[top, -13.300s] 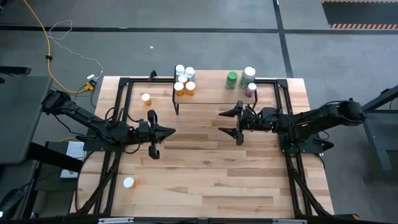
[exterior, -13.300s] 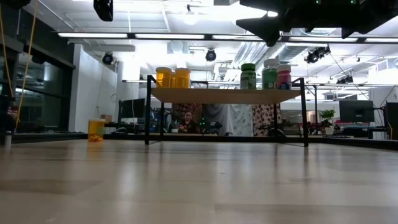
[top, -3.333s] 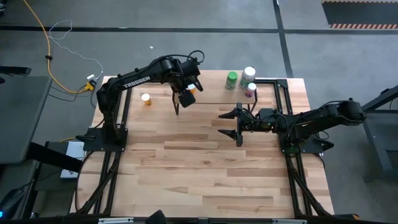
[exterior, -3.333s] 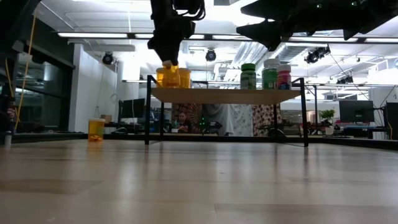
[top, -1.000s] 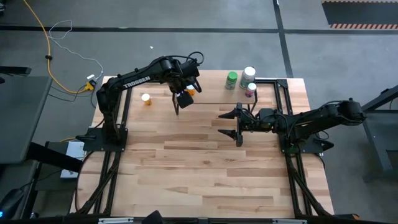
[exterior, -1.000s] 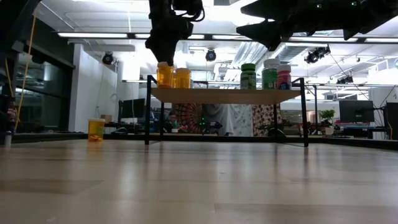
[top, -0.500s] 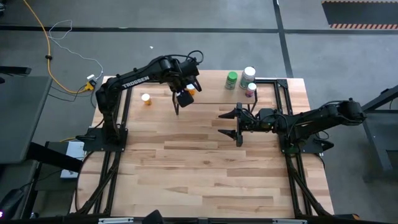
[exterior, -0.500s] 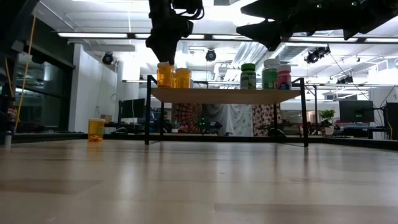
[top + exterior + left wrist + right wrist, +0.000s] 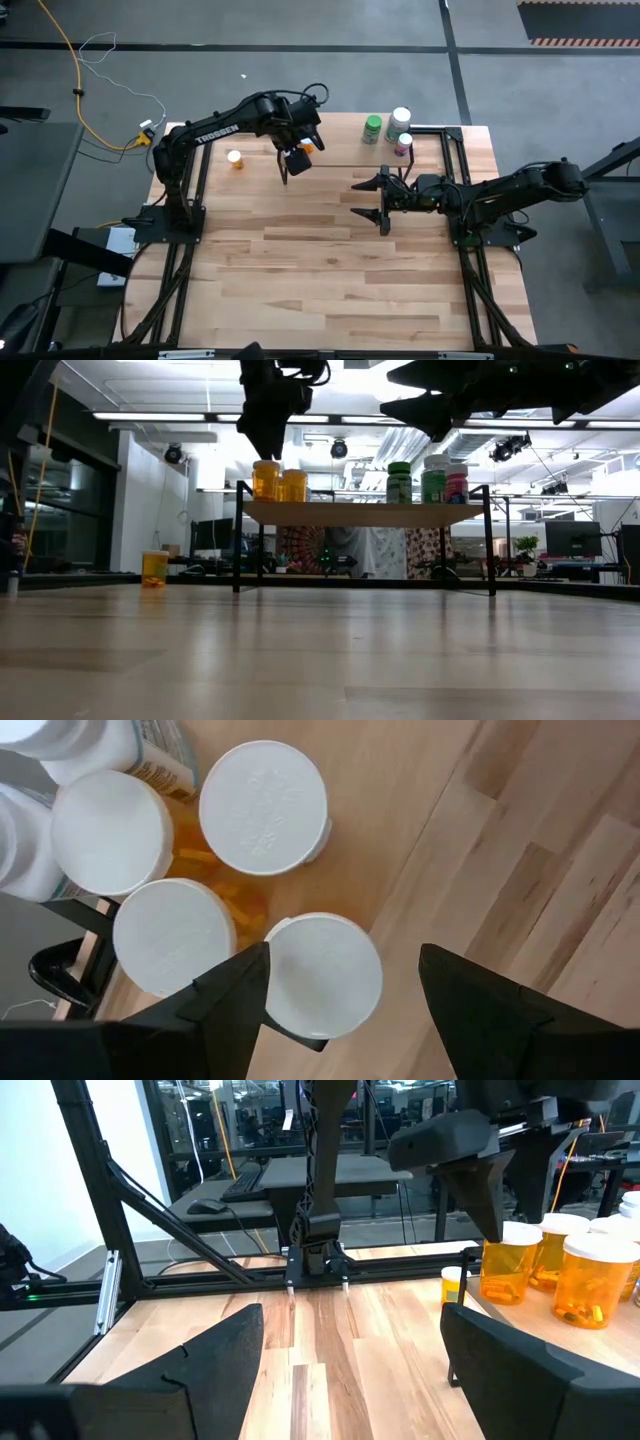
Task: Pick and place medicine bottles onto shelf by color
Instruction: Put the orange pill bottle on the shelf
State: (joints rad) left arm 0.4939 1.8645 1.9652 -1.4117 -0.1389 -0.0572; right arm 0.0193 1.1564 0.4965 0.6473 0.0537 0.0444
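Orange bottles (image 9: 279,484) stand clustered at the shelf's (image 9: 365,512) left end, white caps up. Left pincer (image 9: 340,982) hangs directly above the nearest one (image 9: 322,974), fingers spread wide either side of its cap, clear of it, holding nothing. One orange bottle (image 9: 235,159) sits on the tabletop (image 9: 330,270) at 9 o'clock from the shelf. Right pincer (image 9: 378,203) is wide open, empty, mid-tabletop.

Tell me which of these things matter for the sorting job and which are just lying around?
Part of the job:
- orange bottles on the shelf
- green bottle
- pink bottle
- orange bottle on the table
- left claw, open above the orange group

Just lying about:
- yellow cable on the floor
- right claw, waiting open
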